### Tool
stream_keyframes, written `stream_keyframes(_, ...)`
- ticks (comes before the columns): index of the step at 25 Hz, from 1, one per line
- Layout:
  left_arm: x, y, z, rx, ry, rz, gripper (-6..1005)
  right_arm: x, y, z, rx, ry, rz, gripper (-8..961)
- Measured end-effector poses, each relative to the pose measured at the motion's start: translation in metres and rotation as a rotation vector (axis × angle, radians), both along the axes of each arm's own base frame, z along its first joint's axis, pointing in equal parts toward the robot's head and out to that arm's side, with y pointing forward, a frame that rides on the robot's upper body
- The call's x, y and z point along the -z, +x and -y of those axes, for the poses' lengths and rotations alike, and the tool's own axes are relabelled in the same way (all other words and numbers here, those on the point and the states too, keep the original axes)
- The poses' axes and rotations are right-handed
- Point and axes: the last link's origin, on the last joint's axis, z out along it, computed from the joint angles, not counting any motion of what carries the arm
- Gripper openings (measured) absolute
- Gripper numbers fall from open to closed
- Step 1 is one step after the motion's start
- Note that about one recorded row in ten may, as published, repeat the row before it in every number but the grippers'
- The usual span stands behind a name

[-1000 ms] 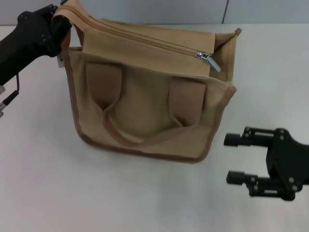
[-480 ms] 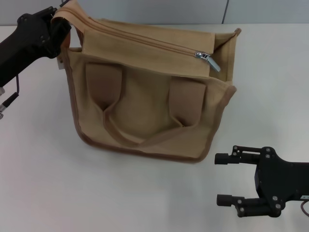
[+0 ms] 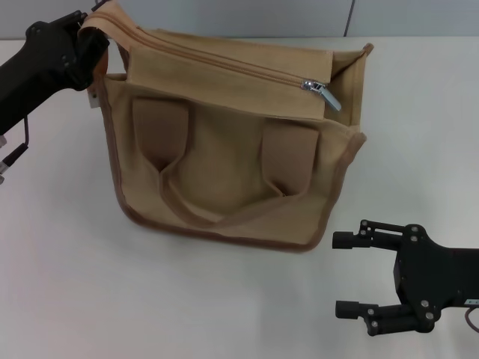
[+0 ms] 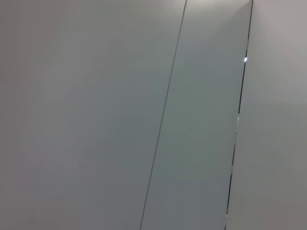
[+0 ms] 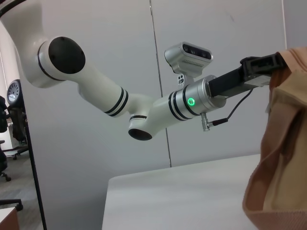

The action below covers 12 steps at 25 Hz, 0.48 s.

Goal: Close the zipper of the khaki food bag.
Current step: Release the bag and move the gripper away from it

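zipper (image 3: 224, 63) runs left-right, pull at right end, left pincer (image 3: 93, 45) gripping bag (image 3: 224, 172) corner

Bag top blocked at one corner; open bench on the near side.
Left end effector (image 3: 91, 46) clamps the khaki food bag (image 3: 232, 161) at its far left corner. Zipper (image 3: 322, 93) pull sits unobstructed. Right end effector (image 3: 350, 274), fingers spread, hovers over bare bench (image 3: 112, 299) near the bag's right corner.
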Motion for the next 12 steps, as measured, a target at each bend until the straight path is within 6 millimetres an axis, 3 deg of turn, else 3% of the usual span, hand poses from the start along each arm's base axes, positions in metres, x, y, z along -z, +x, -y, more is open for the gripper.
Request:
stream_keyframes(7, 0.001, -0.001, -0.002, -0.023, -0.039, -0.002, 96, 0.000, -0.002, -0.003, -0.004, 0.009, 0.001, 814)
stream_keyframes(12, -0.011, -0.014, 0.002, -0.066, -0.100, -0.017, 105, 0.000, -0.004, -0.007, -0.016, 0.008, 0.003, 814)
